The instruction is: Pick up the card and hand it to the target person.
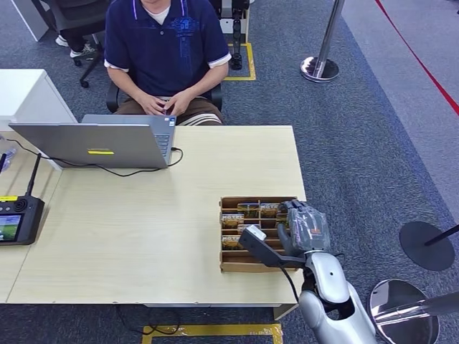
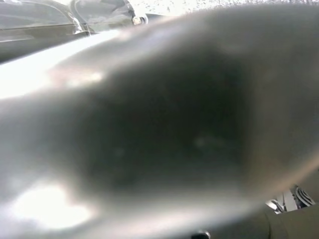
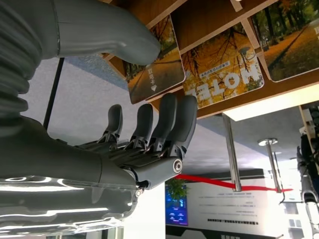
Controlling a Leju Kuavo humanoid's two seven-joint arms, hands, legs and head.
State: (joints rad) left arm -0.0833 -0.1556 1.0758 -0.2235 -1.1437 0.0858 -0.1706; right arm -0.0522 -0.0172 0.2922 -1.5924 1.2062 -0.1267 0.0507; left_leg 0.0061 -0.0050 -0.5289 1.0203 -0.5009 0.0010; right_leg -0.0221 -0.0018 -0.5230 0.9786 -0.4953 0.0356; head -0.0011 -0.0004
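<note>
Cards are lying in the compartments of a wooden tray at the table's right front corner, and my right hand is hovering over the tray's right end, thumb and fingers spread apart and gripping nothing. A person is sitting across the table behind a laptop. I cannot tell how my left hand is lying.

I'm looking down at a light wooden table. A grey laptop is sitting at eleven o'clock, a black controller at nine, and a wooden divided tray holding cards at four.
</note>
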